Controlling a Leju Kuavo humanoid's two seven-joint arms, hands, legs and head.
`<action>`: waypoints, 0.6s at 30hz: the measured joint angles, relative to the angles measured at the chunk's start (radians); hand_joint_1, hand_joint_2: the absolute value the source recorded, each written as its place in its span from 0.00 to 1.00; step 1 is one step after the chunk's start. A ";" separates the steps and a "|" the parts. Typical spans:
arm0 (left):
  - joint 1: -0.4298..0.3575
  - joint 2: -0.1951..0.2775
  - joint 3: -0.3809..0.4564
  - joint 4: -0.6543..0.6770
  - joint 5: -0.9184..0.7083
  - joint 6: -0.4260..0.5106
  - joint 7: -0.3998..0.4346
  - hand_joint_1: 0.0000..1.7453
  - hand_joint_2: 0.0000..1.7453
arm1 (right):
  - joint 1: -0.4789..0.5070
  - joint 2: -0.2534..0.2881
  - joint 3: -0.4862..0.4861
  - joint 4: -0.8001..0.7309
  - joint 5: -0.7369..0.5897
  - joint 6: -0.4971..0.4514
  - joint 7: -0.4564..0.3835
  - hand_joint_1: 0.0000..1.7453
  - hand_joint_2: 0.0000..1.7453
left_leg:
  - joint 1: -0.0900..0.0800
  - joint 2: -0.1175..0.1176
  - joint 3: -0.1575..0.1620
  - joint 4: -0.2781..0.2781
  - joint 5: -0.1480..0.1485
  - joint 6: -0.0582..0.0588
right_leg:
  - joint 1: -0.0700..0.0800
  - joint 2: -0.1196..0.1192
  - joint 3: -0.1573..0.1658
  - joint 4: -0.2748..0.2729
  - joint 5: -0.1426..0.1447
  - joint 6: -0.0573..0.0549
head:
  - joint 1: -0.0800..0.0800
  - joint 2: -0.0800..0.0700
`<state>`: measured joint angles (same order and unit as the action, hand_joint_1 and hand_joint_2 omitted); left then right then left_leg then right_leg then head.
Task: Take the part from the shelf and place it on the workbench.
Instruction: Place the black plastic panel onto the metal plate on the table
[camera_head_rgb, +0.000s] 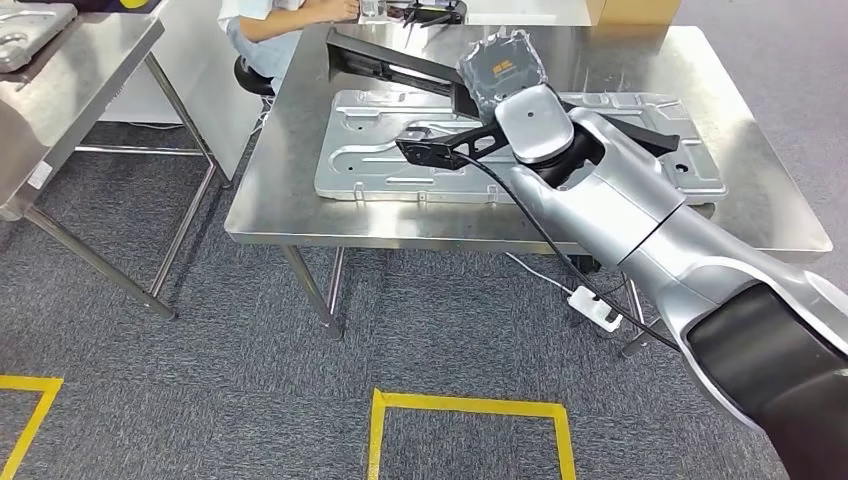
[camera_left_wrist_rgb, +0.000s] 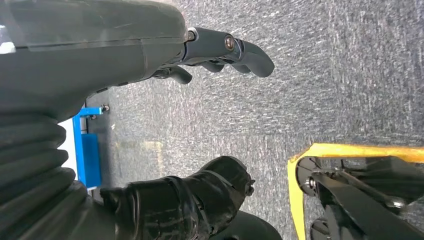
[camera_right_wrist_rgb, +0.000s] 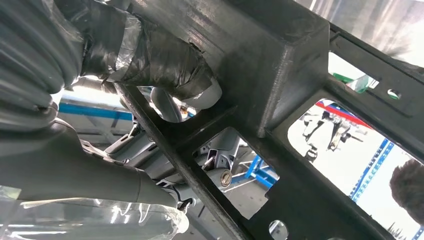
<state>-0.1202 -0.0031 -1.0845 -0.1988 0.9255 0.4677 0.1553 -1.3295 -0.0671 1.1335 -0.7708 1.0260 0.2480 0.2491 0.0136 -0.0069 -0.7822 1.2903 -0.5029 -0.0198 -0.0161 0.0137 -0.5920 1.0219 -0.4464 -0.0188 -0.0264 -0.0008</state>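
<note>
Workbench (camera_head_rgb: 300, 215) carries silver panel (camera_head_rgb: 380, 170); person (camera_head_rgb: 275, 20) behind.

You're over grey carpet floor (camera_head_rgb: 200, 400) with yellow tape lines (camera_head_rgb: 465, 405). Steel workbench (camera_head_rgb: 770, 200) ahead of you on thin metal legs. Second steel table (camera_head_rgb: 80, 60) at your left. White power strip (camera_head_rgb: 595, 305) lying on carpet under bench

right hand (camera_right_wrist_rgb: 150, 65) gripping black part (camera_right_wrist_rgb: 280, 65) — fingers (camera_right_wrist_rgb: 165, 102) wrapped round
</note>
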 joint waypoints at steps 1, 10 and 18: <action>0.000 0.000 -0.001 0.000 0.000 0.000 0.000 0.00 1.00 | 0.002 0.000 0.000 0.000 0.000 0.000 0.000 1.00 1.00 | 0.002 0.001 0.008 -0.032 0.033 -0.002 | -0.002 0.000 0.008 0.001 -0.007 0.002 | 0.000 0.000; -0.001 0.000 -0.005 0.000 -0.002 -0.001 0.000 0.00 1.00 | -0.004 -0.005 0.000 0.002 0.000 -0.001 0.002 1.00 1.00 | -0.002 0.002 0.129 -0.275 0.105 0.040 | -0.002 -0.002 0.018 0.032 -0.060 0.045 | -0.002 0.000; 0.001 0.000 -0.005 0.000 -0.002 -0.002 0.001 0.00 1.00 | 0.009 -0.011 0.000 0.008 0.000 -0.001 0.003 1.00 1.00 | -0.008 -0.004 0.176 -0.268 0.061 0.057 | 0.004 -0.004 -0.113 0.142 0.007 0.031 | 0.000 0.000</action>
<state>-0.1194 -0.0032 -1.0895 -0.1987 0.9233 0.4661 0.1566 -1.3206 -0.0780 1.1336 -0.7629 1.0256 0.2473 0.2524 0.0053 -0.0114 -0.6063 1.0224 -0.4424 0.0371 -0.0122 0.0092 -0.7047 1.1636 -0.4392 0.0119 -0.0266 -0.0008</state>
